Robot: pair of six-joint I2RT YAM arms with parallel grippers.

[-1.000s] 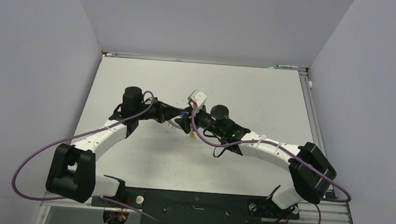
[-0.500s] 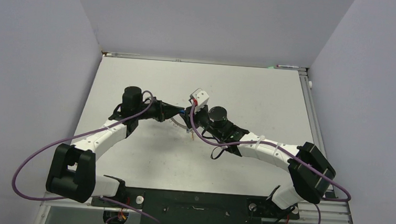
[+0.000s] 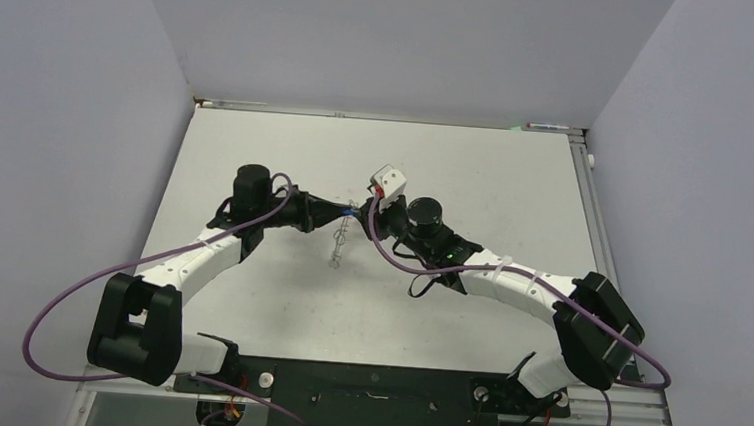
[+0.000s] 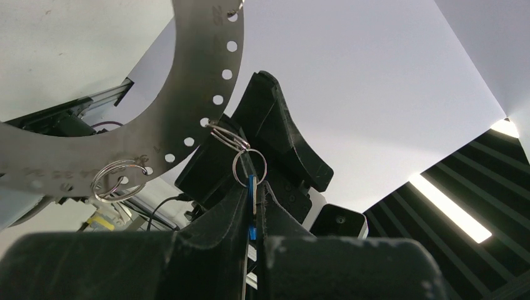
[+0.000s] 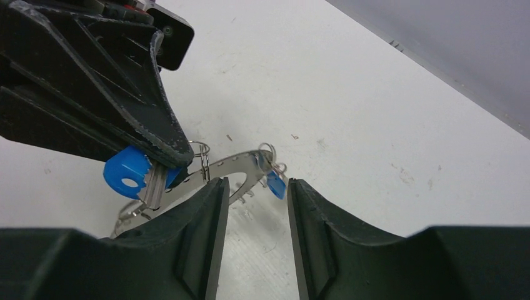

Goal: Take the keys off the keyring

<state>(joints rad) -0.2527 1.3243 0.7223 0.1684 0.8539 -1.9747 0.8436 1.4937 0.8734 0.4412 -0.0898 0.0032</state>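
The keyring [image 4: 187,94] is a wide flat silver band with punched holes and small split rings. My left gripper [image 4: 253,182] is shut on a silver key with a blue tag [image 4: 252,195], and the band hangs from that key's split ring. In the top view the keyring [image 3: 338,244] dangles below the left gripper [image 3: 348,213], above the table. In the right wrist view my right gripper [image 5: 256,187] is open and empty. It sits just in front of the band [image 5: 240,170], the held blue-tagged key [image 5: 130,174] and a second blue tag [image 5: 275,185]. No green or yellow tags show.
The white table [image 3: 476,180] is walled at the back and sides, with a metal rail [image 3: 593,218] along its right edge. The two arms meet near the table's middle, and the left gripper's black finger [image 5: 94,81] fills the upper left of the right wrist view.
The right gripper has partly closed, still empty, and shifted slightly to the right. The ring has swung down and left and still hangs from the left gripper.
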